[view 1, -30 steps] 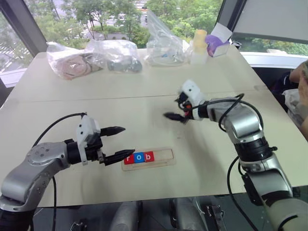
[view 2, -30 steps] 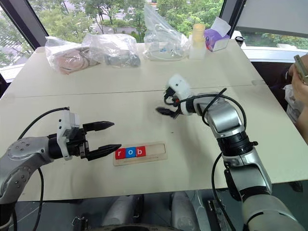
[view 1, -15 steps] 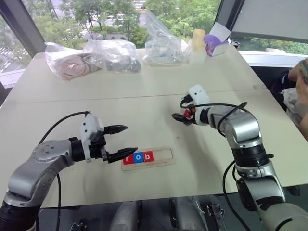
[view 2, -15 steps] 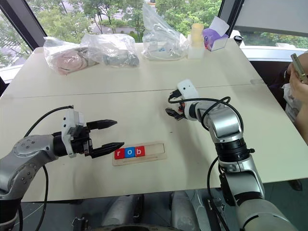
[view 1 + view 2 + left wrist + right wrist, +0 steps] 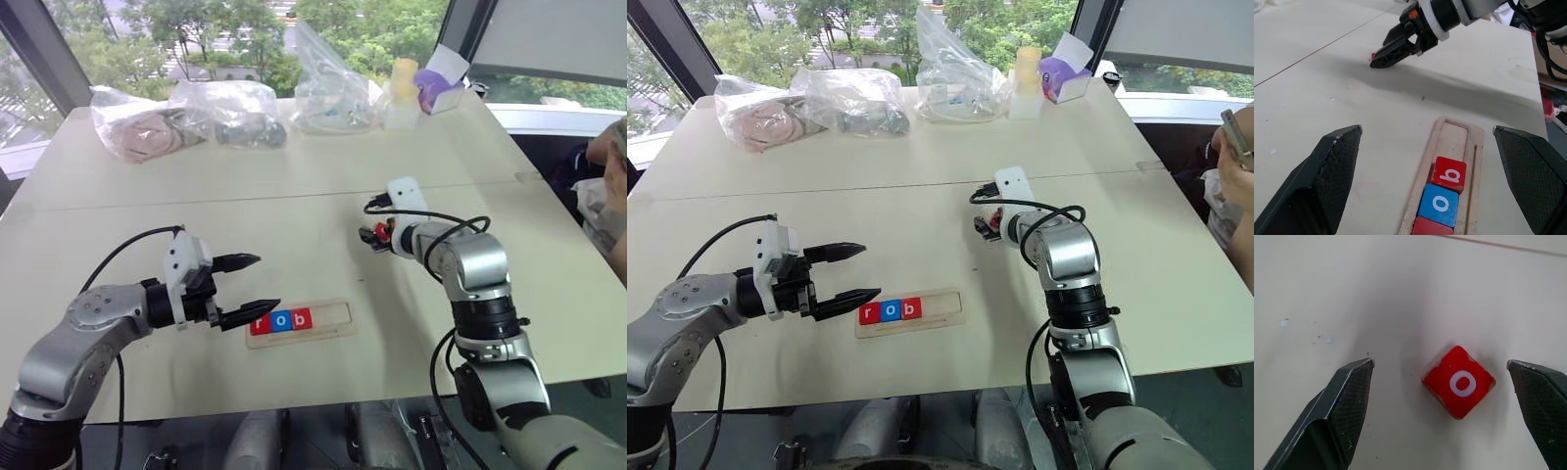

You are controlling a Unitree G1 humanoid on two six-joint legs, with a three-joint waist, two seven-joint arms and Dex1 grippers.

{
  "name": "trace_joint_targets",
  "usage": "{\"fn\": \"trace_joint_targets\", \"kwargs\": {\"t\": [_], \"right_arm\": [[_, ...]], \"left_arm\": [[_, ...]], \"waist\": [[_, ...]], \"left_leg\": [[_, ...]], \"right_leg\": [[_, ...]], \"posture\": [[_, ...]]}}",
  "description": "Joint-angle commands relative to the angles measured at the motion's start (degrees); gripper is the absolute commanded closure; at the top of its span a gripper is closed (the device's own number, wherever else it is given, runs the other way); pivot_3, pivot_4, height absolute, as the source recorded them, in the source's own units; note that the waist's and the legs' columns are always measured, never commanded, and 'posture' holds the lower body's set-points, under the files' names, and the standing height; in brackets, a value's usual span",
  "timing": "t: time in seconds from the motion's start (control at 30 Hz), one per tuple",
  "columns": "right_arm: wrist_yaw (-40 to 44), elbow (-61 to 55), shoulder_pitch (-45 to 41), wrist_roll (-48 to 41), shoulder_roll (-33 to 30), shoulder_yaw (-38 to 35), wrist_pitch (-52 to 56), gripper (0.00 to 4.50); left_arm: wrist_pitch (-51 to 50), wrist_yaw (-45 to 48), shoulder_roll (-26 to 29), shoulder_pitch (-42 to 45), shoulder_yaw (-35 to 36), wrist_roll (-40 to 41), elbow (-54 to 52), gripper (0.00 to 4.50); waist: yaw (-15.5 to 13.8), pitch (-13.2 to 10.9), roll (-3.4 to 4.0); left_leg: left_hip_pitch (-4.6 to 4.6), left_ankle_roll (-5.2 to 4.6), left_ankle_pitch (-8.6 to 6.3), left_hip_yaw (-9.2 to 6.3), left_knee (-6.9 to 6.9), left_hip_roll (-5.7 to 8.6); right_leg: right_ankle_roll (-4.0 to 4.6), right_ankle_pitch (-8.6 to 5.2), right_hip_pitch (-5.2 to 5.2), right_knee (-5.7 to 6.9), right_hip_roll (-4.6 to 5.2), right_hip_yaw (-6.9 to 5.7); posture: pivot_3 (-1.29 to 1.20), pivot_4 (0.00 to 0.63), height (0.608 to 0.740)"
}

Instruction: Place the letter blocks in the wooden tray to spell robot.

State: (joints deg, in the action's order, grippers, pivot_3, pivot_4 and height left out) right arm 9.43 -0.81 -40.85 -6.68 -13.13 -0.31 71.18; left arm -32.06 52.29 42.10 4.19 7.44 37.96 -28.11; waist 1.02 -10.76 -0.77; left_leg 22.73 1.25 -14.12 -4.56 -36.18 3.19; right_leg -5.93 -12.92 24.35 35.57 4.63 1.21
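A pale table (image 5: pixel 294 186) carried 3 clear plastic bags along its far edge: 1 with pinkish contents (image 5: pixel 137 125) at 11 o'clock, 1 with dark grey contents (image 5: pixel 235 113) just beside it, and a taller one (image 5: pixel 333 83) at 12 o'clock. Near 1 o'clock stood a pale yellow container (image 5: pixel 404 83) beside a purple tissue box (image 5: pixel 438 88). A person's arm (image 5: pixel 609 157) showed at 3 o'clock.

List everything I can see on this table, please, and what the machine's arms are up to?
wooden tray: one, pale wood, near table edge.
letter blocks in tray: three, red r, blue o, red b, at its left end.
loose o block: one, red, on bare table between the right tool's fingers.
plastic bags: three, clear, far side.
tissue box: one, purple, far right corner.
left tool: open, beside tray's left end.
right tool: open, over the o block.
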Motion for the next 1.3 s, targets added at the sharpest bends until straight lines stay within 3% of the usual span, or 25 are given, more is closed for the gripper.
{"fn": "trace_joint_targets", "kwargs": {"t": [0.03,0.5,0.87,1.0,1.1,1.2,1.3], "right_arm": [[-2.80,-2.14,-0.27,0.99,1.76,-0.98,1.09,0.06],[-11.86,0.19,-1.37,2.49,9.54,-6.43,4.47,0.06],[-24.98,13.17,-11.07,7.31,17.53,-12.80,4.54,0.06],[-29.76,17.86,-14.91,5.69,20.88,-21.33,3.95,0.06],[-30.83,20.40,-16.11,6.09,20.14,-21.99,2.37,0.06],[-30.64,21.75,-16.85,6.15,19.17,-21.02,1.50,0.95],[-29.67,21.31,-16.42,6.37,18.56,-18.70,2.03,2.41]], "left_arm": [[1.14,0.03,-0.21,0.42,-0.04,-0.07,-1.00,0.00],[1.16,-0.27,-1.10,0.70,-0.58,-0.61,-1.05,0.00],[0.82,-1.44,-1.69,0.87,-0.90,-0.68,-1.56,0.00],[0.92,-2.09,-1.92,0.57,-0.69,-0.62,-1.72,0.00],[0.91,-2.45,-2.07,0.48,-0.73,-0.62,-1.88,0.00],[0.97,-2.75,-2.19,0.38,-0.80,-0.63,-1.99,0.00],[1.03,-2.84,-2.31,0.47,-0.86,-0.70,-1.87,0.00]], "waist": [[0.01,0.00,0.00],[0.02,0.02,0.02],[0.20,0.03,0.03],[0.35,0.05,0.03],[0.51,0.06,0.03],[0.58,0.07,0.02],[0.91,0.07,0.03]], "left_leg": [[0.00,0.00,0.00,0.00,0.00,0.00],[-0.04,0.00,0.00,-0.01,0.00,0.00],[-0.20,0.03,0.02,-0.01,0.00,0.00],[-0.26,0.05,0.03,-0.02,0.00,0.00],[-0.27,0.05,0.04,-0.03,0.00,0.00],[-0.27,0.05,0.04,-0.03,-0.02,0.00],[-0.27,0.04,0.04,-0.04,-0.01,0.00]], "right_leg": [[0.00,0.00,0.00,0.00,0.00,0.00],[0.00,0.00,-0.01,0.06,-0.03,-0.01],[0.05,-0.03,-0.01,0.36,-0.03,0.02],[0.10,-0.05,-0.02,0.44,-0.06,0.02],[0.11,-0.05,-0.03,0.45,-0.07,0.02],[0.11,-0.05,-0.07,0.43,-0.06,0.02],[0.17,-0.09,-0.07,0.44,-0.06,0.01]], "posture": [[0.00,0.150,0.740],[0.00,0.150,0.740],[0.00,0.150,0.740],[0.00,0.150,0.740],[0.00,0.150,0.740],[0.00,0.150,0.740],[0.00,0.150,0.740]]}}
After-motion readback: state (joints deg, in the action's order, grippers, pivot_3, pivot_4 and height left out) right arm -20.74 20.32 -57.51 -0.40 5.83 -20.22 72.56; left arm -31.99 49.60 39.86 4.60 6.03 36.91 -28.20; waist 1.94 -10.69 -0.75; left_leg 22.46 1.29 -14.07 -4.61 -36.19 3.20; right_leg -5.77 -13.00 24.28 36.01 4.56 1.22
